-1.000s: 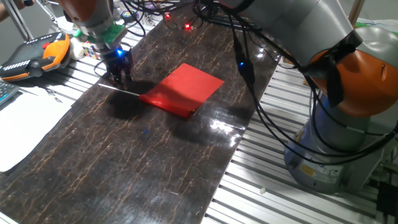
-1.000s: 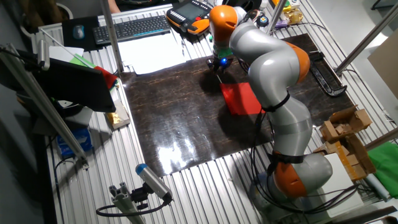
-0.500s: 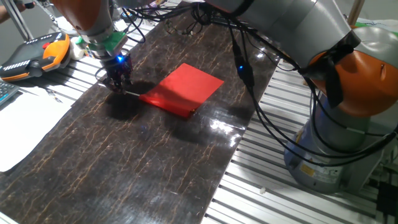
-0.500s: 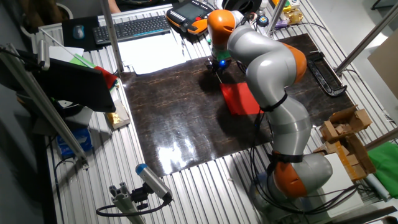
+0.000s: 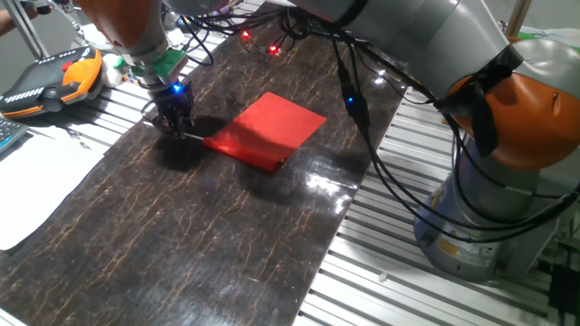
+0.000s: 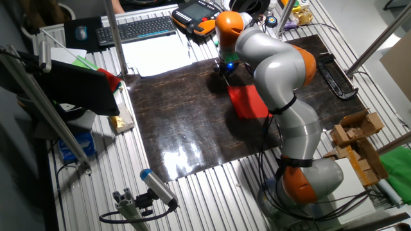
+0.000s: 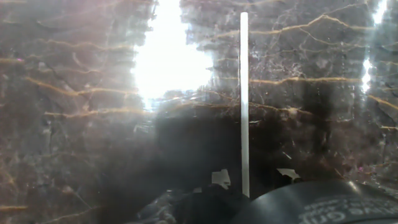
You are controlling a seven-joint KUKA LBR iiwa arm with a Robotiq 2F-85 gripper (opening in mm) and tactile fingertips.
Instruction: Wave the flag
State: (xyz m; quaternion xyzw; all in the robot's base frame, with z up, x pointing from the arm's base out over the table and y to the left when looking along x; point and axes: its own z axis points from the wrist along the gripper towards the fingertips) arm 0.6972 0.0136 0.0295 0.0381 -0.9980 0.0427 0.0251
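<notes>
Dark marbled counter, glossy under glare; flag flat on it, red sheet spread, white stick toward claw; claw low over stick's end; finger spacing unclear.

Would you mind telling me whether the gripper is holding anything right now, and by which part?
It is holding nothing yet. The gripper is low at the white stick end of the flag, which lies flat on the table; no view shows closed fingers.
</notes>
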